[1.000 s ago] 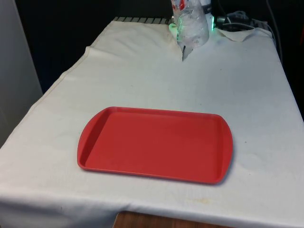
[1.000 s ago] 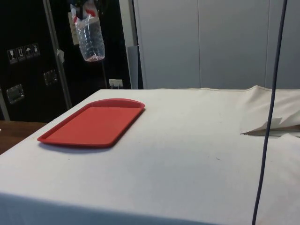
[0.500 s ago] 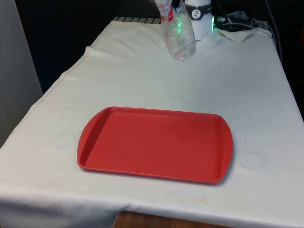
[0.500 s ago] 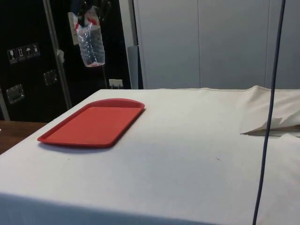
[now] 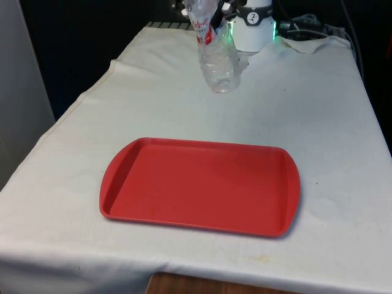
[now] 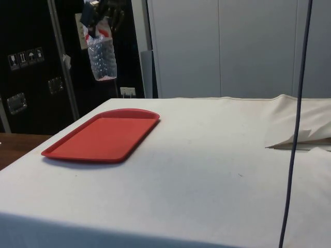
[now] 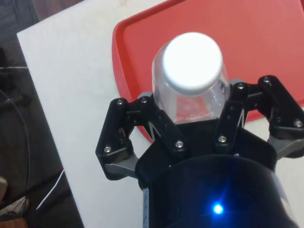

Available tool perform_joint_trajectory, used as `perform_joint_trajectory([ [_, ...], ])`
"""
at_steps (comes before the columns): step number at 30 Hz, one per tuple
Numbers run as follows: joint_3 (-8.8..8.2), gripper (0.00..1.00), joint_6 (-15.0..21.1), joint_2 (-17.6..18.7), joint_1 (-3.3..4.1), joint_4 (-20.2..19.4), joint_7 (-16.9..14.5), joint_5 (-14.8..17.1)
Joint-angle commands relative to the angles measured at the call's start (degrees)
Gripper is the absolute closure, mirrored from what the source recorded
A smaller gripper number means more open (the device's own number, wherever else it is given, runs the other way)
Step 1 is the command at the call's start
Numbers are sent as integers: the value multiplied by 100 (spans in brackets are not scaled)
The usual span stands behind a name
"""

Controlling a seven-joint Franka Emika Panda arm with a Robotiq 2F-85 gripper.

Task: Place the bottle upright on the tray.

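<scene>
Above white cloth (image 5: 318, 104), gripper (image 7: 194, 118) clamps bottle (image 5: 217, 58) upright, short of tray (image 5: 199, 184).

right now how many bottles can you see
1. A clear plastic bottle with a white cap hangs upright in the gripper, held in the air above the table, beyond the far edge of the red tray, which has nothing on it.

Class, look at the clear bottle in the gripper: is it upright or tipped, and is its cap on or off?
Roughly upright: the bottle hangs base down from the gripper, white cap on.
</scene>
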Motion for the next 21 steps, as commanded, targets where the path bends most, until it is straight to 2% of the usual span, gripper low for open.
perform_joint_trajectory([
  [1,34,100,120,23,0,-17,-63,74],
  [8,52,100,424,160,0,-69,-126,74],
  [9,11,100,298,149,0,-46,-69,0],
  [10,57,100,510,201,0,-86,-143,74],
  [16,80,100,796,332,6,-126,-189,74],
  [17,23,100,699,327,11,-115,-132,0],
  [18,80,100,837,355,6,-132,-195,74],
  [21,92,100,951,413,11,-143,-212,69],
])
